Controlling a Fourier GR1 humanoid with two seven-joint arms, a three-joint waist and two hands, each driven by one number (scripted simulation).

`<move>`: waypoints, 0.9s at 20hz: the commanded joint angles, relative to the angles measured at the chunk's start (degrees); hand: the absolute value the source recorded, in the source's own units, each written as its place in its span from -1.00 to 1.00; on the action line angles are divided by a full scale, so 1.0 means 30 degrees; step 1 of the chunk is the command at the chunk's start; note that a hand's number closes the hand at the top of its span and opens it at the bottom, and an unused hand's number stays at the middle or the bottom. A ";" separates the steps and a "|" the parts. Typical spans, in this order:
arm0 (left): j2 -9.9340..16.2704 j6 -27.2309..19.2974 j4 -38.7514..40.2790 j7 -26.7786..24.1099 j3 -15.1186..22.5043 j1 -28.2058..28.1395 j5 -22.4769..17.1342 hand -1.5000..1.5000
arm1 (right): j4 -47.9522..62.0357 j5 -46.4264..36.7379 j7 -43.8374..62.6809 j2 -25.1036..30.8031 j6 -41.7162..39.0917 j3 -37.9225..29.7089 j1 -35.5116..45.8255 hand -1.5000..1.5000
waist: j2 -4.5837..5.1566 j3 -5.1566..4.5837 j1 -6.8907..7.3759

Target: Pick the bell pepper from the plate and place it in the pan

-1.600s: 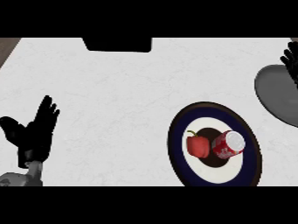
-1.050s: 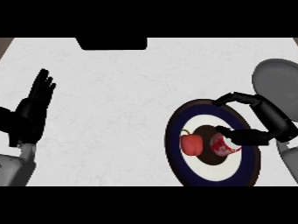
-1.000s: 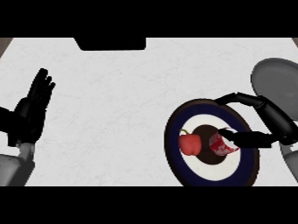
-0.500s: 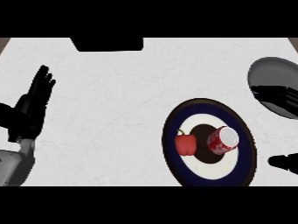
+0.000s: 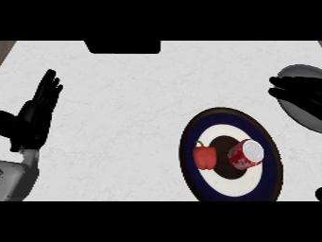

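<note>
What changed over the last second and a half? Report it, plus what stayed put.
The right hand came down at the can, then pulled away without it and now lies over the pan. Bell pepper and can remain on the plate; the left hand rests open.

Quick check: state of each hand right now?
Left hand: open, fingers straight, resting at the view's left, holding nothing.
Right hand: open, fingers spread above the pan, holding nothing.

Pan [image 5: 304, 75] partly behind right robot hand [image 5: 309, 94]
</note>
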State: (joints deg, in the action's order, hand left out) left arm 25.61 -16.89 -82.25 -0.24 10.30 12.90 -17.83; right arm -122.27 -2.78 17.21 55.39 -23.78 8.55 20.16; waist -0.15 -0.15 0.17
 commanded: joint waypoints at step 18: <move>-0.1501 0.0787 0.0404 0.0410 -0.1216 0.0243 0.1860 0.00 | -0.1509 -0.2917 1.0647 -0.8673 -0.3301 0.7134 0.3146 -1.00 | 0.0023 0.0040 -0.0103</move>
State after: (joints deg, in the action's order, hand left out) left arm 22.08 -14.92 -82.56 1.87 7.42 13.73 -13.73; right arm -124.42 -10.29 43.60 31.83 -31.16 29.08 31.13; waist -0.07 -0.04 0.20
